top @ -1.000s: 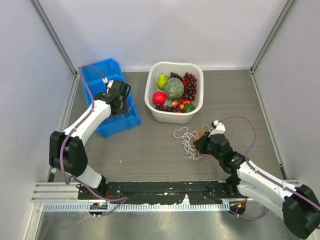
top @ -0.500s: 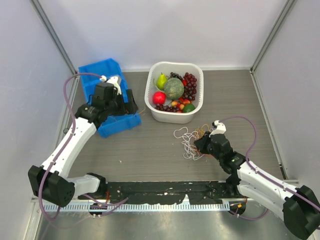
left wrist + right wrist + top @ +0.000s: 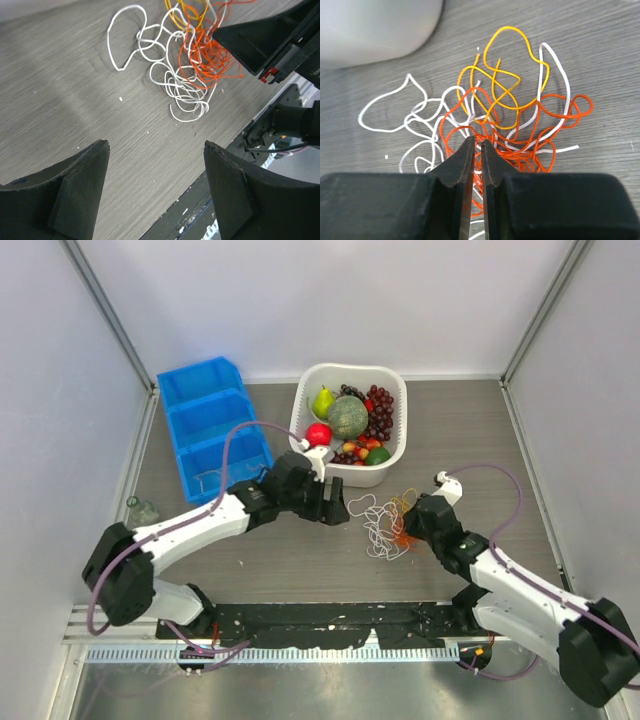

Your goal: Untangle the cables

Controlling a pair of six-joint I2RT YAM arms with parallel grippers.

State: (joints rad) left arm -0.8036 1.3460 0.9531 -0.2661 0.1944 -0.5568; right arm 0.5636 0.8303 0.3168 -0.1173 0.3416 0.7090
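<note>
Grey table [image 3: 600, 50], cables [image 3: 492, 131] half hidden by right hand [image 3: 476, 142] (grip unclear)

Tabletop [image 3: 330, 565] nearside of the cables [image 3: 378, 532] is lying open; basket [image 3: 385, 476], left end effector [image 3: 340, 508] and right end effector [image 3: 408, 530] are hemming them otherwise.

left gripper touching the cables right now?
Apart. The left wrist view shows the open left gripper short of the cables, with a bare strip of table between its fingertips and the nearest white loop.

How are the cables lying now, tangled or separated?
Tangled. The white, orange and yellow cables cross and loop through one another in one heap.
</note>
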